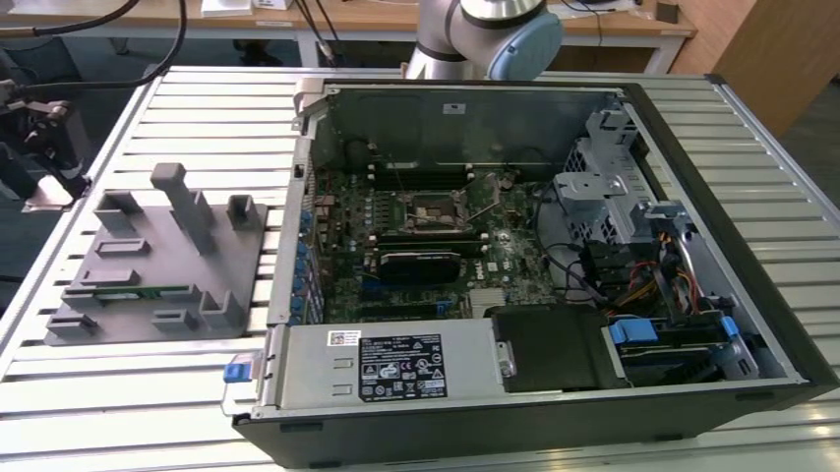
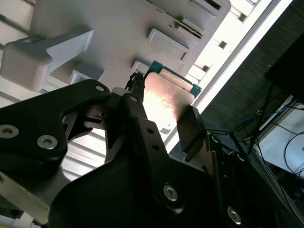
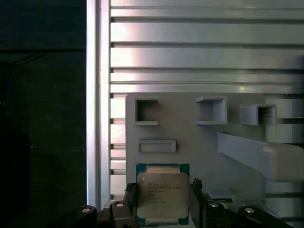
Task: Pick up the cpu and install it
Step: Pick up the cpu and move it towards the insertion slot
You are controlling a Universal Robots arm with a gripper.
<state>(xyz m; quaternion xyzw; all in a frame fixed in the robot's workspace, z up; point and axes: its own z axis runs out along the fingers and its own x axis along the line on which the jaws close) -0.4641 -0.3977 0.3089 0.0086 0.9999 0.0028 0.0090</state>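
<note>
1. Cpu, silvery on top with a green rim, sits between the two black fingers of the tool. In both wrist views the tool is clenched on the chip's opposite edges.
2. Behind the chip lies the grey holder tray with its square pockets. The chip does not touch it.
3. In the exterior view the tray lies on the slatted table, near the edge at the exterior view's left.
4. The open computer case takes up the table toward the exterior view's right. Its square socket is on the board inside, and the arm rises at the far edge.
</note>
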